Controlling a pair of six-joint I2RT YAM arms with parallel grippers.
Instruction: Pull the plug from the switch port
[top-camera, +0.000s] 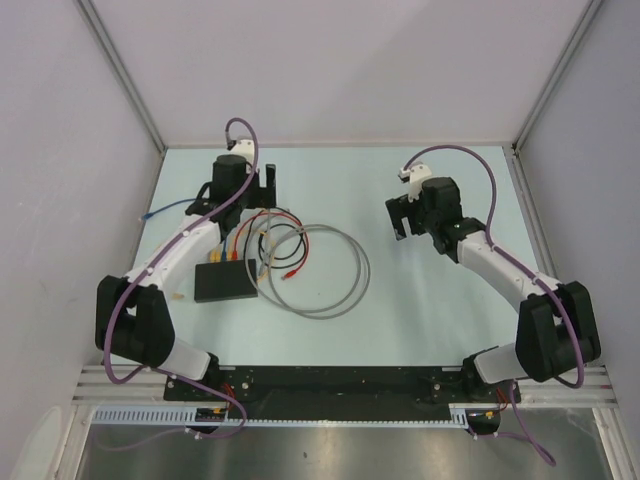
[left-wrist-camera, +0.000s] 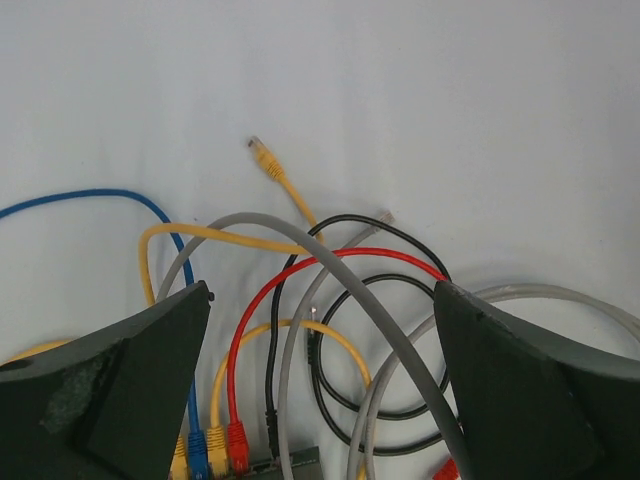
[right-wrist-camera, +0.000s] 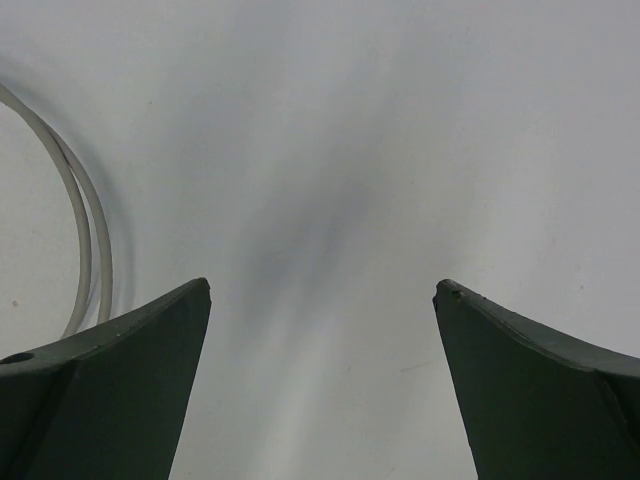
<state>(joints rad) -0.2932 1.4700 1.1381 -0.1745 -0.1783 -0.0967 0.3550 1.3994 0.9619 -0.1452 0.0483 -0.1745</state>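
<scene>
The switch (top-camera: 225, 282) is a flat black box on the table's left side. In the left wrist view only its edge (left-wrist-camera: 300, 463) shows at the bottom, with a yellow, a blue (left-wrist-camera: 197, 450), a second yellow and a red plug (left-wrist-camera: 237, 446) side by side in its sockets. My left gripper (top-camera: 236, 195) (left-wrist-camera: 322, 290) is open and empty, above the cables just beyond the switch. My right gripper (top-camera: 410, 215) (right-wrist-camera: 322, 285) is open and empty over bare table, to the right of the cables.
A large grey cable loop (top-camera: 340, 270) (right-wrist-camera: 85, 230) lies right of the switch, tangled with red, black and yellow cables. A loose yellow plug (left-wrist-camera: 262, 155) lies beyond them. A blue cable (top-camera: 165, 210) runs left. Walls enclose the table.
</scene>
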